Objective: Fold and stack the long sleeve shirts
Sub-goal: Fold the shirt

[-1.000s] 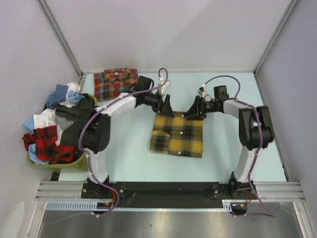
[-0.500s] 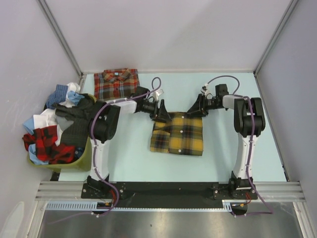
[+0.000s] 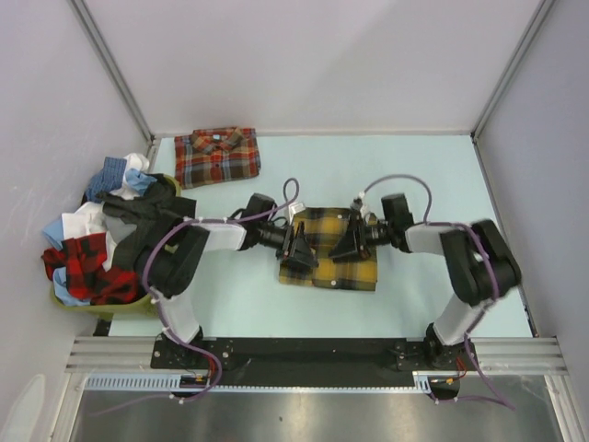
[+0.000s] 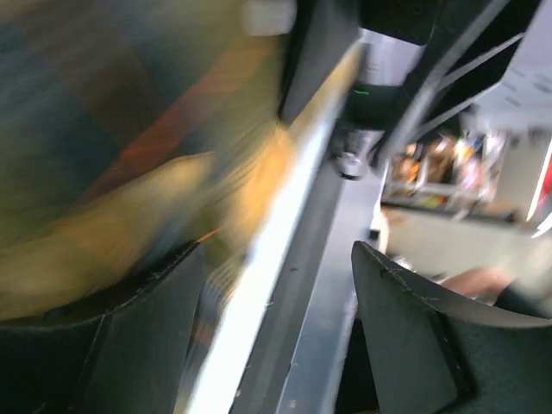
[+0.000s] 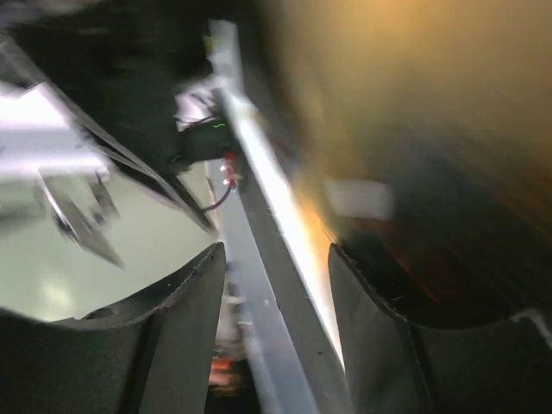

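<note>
The folded red-orange plaid flannel shirt (image 3: pixel 217 157) lies where it was, at the worktop's (image 3: pixel 423 175) far left corner. The left pincer (image 3: pixel 299 249) and the right pincer (image 3: pixel 345 245) have swept from the far edge of the yellow-and-black plaid flannel shirt (image 3: pixel 354 269), at the worktop's centre, to its middle. No fold toward the near edge looks under way. The overhead view hides the jaws. Both wrist views, though blurred, show fingers standing apart, with no cloth seen between.

Top view bright, evenly lit, sharp, shadows soft; both wrist views heavily motion-blurred, dim, with streaked glare.
</note>
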